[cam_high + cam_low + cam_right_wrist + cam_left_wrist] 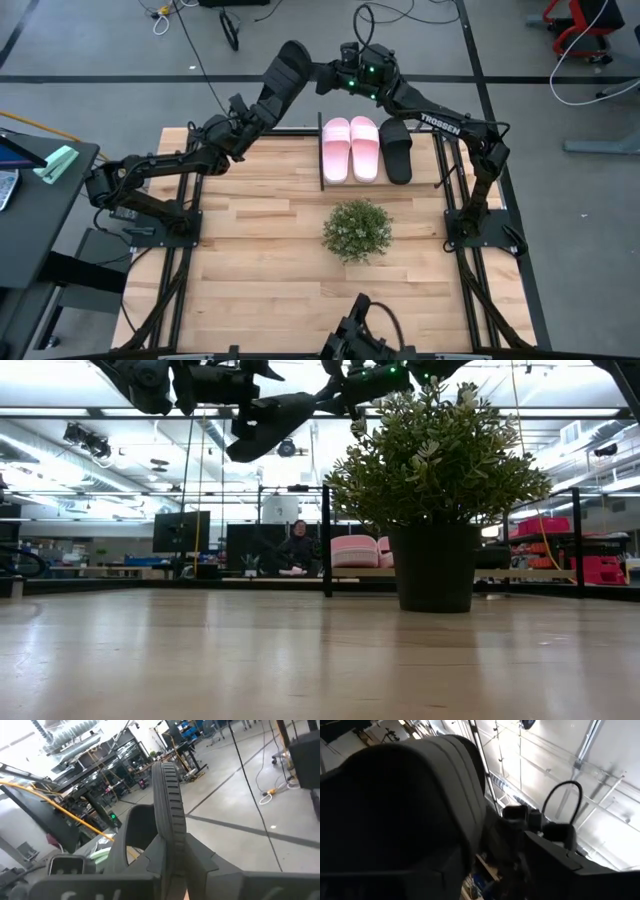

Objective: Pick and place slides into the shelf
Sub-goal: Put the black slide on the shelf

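Right pincer holds one black slide (285, 70) above the bench's far edge: left pincer (262, 105) is opening at one end, right pincer (172, 865) grips its sole edge-on. Shelf (322, 150) holds two pink slides (350, 148) and one black (397, 150); low view hides the black behind the plant (435, 460)

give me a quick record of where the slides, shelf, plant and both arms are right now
shelf: far edge of the table
on shelf: pink slides side by side, shelved black slide to their right
raised black slide: in the air beyond the shelf's left end, between the two arms
right pincer: closed on the raised black slide's edge
left pincer: at that slide's other end
plant: mid-table, in front of the shelf
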Controlling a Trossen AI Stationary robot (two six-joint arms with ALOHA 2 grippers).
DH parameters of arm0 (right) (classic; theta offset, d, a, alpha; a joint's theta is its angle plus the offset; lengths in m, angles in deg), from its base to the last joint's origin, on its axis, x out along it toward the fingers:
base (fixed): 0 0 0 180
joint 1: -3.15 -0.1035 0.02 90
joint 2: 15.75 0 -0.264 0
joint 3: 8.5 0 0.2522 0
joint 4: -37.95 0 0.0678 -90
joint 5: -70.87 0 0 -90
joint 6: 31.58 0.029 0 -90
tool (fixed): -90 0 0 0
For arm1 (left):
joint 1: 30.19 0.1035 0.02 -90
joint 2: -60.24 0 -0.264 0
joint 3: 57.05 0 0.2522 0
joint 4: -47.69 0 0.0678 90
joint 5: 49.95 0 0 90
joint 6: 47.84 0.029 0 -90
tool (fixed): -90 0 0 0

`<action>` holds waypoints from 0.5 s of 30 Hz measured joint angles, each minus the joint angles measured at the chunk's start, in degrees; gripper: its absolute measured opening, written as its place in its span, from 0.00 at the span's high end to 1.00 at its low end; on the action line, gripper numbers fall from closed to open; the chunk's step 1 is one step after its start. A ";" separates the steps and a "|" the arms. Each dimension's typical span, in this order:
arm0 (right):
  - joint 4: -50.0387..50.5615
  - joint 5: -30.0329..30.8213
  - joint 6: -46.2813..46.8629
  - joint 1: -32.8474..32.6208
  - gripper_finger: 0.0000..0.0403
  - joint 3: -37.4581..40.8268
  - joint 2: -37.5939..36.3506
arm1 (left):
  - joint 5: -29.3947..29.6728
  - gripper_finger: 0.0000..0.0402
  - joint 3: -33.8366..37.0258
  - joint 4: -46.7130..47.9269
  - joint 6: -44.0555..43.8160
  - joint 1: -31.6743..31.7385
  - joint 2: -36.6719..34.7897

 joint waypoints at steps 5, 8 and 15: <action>3.17 -2.02 -1.40 3.78 0.89 -4.11 -0.33 | -1.63 0.48 0.00 0.23 0.00 -0.02 0.00; 12.15 -6.36 -4.13 7.03 0.89 -9.31 -0.35 | -1.88 0.47 0.00 0.44 0.02 -0.07 0.00; 49.95 -13.23 -17.40 16.53 0.89 -28.03 -0.39 | -3.81 0.49 0.00 0.95 0.09 0.74 0.00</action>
